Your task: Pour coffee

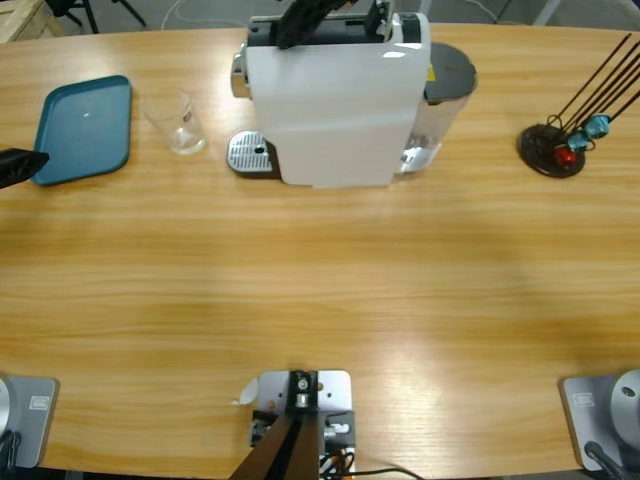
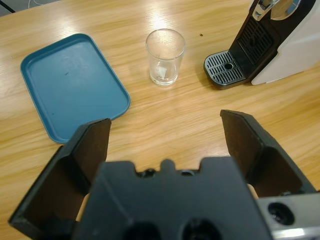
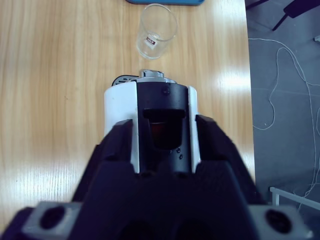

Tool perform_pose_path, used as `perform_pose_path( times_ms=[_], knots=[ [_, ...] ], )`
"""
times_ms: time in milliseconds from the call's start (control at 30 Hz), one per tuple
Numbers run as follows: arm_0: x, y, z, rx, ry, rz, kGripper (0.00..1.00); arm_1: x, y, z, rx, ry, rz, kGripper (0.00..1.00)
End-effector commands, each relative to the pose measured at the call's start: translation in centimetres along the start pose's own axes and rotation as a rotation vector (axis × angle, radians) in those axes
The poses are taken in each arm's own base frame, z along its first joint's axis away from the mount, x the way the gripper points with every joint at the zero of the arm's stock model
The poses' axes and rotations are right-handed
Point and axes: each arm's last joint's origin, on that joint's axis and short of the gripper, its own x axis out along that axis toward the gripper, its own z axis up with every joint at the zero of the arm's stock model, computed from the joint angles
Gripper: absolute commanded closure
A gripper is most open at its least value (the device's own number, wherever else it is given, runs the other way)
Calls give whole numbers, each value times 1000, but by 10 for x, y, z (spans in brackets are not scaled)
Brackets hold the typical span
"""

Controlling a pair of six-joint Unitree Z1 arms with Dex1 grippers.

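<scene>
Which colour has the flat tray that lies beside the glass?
The tray is teal blue, plain without pattern; the left wrist view shows it best.

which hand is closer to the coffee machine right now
Right. The right hand is directly over the top of the coffee machine, at its open slot. The left hand hangs off to the side, with the glass and blue tray ahead.

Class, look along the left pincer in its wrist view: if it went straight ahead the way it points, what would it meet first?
Probably the glass. The left pincer is open and aimed over bare table toward it, with the tray to one side and the coffee machine to the other. Depth is unclear; pointed downward, it might touch the table first.
</scene>
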Motion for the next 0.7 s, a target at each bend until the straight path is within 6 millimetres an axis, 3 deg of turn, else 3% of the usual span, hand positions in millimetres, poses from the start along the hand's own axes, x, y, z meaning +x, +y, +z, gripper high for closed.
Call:
perform_pose_path(
  times_ms=[33,67,133,167,233,267,300,333,433,533,600,700],
  knots=[
    [10,0,-9,4,47,19,58,5,-7,-8,64,28,-10,431],
    [10,0,-9,4,47,19,56,-4,-5,0,77,11,-27,418],
    [10,0,-9,4,48,20,55,-29,1,21,77,-59,-35,25],
    [10,0,-9,4,49,20,57,-43,6,31,75,-85,-40,69],
    [10,0,-9,4,49,20,58,-71,16,44,93,-113,-46,381],
    [10,0,-9,4,48,20,58,-87,19,48,103,-113,-45,562],
    [10,0,-9,3,47,20,58,-102,23,49,115,-106,-42,851],
    [10,0,-9,3,47,20,59,-117,28,50,120,-97,-43,1000],
    [10,0,-9,3,47,20,59,-163,45,48,192,-116,-95,1000],
    [10,0,-9,4,48,18,59,-182,54,33,345,-85,-146,1000],
    [10,0,-9,4,48,19,59,-186,57,25,403,-95,-176,1000],
    [10,0,-10,3,47,20,59,-172,61,11,477,-184,-308,1000]
  ],
)
